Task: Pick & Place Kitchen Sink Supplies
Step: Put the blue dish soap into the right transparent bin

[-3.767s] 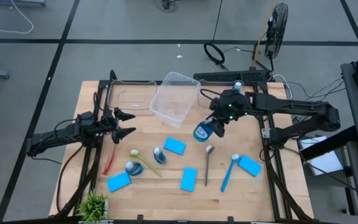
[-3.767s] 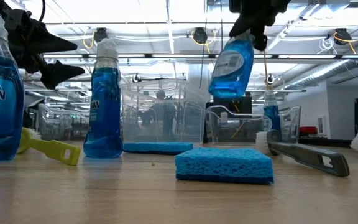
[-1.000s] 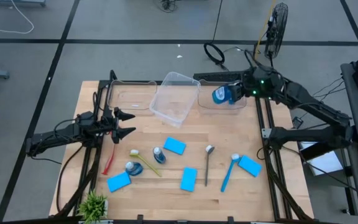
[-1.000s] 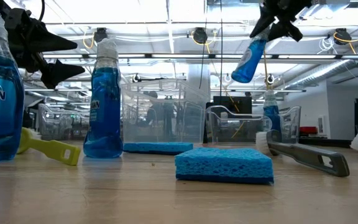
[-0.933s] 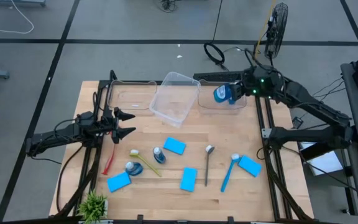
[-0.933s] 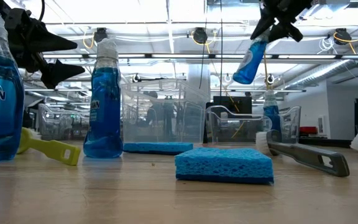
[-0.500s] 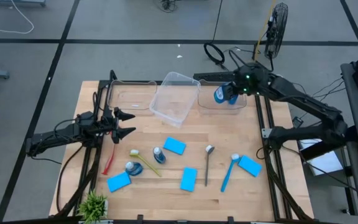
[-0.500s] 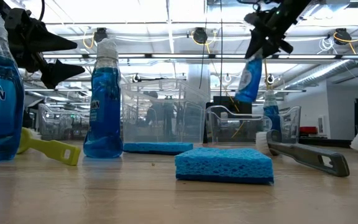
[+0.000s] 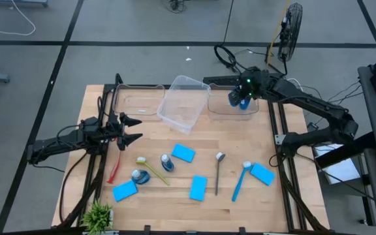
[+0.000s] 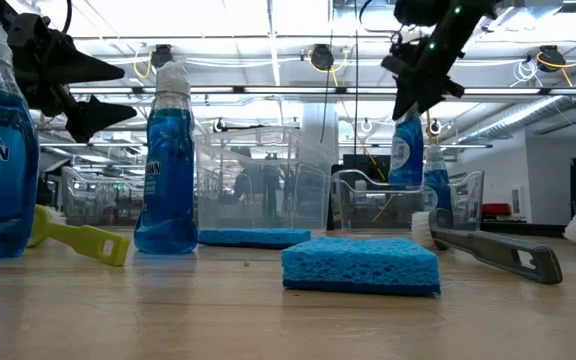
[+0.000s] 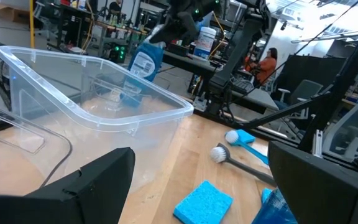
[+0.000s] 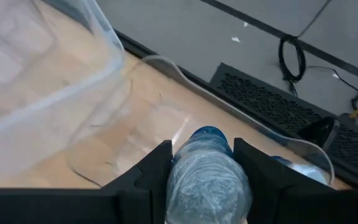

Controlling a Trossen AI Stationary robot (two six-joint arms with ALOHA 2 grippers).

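My right gripper (image 9: 243, 93) is shut on a small blue bottle (image 10: 405, 150) above the clear bin (image 9: 222, 111) at the table's far right. Another blue bottle (image 10: 438, 172) with a pale cap stands inside that bin. On the table's near half stand two blue bottles (image 9: 166, 162) (image 9: 138, 175). Blue sponges (image 9: 183, 153) (image 9: 198, 187), a red brush (image 9: 114, 168), a yellow brush (image 9: 154, 171), a blue brush (image 9: 239, 181) and a grey brush lie flat around them. My left gripper (image 9: 132, 129) waits open at the table's left, holding nothing. My right gripper pinches the bottle's upper end (image 12: 207, 171) between its two fingers (image 12: 157, 171), one on each side. The fingers slant down from the table's right. The bottle hangs nearly upright below them, base down, over the bin; whether its base touches the bin floor I cannot tell.
A second clear bin (image 9: 185, 102) leans tilted at the far middle, and a flat clear bin (image 9: 136, 103) lies left of it. A small green plant (image 9: 98, 214) stands at the near left corner. Two more sponges (image 9: 125, 190) (image 9: 262, 173) lie near the front.
My right gripper has moved toward the table's far side with the bottle, and has tipped further downward. The bottle has swung from slanted to nearly upright and hangs over the right bin.
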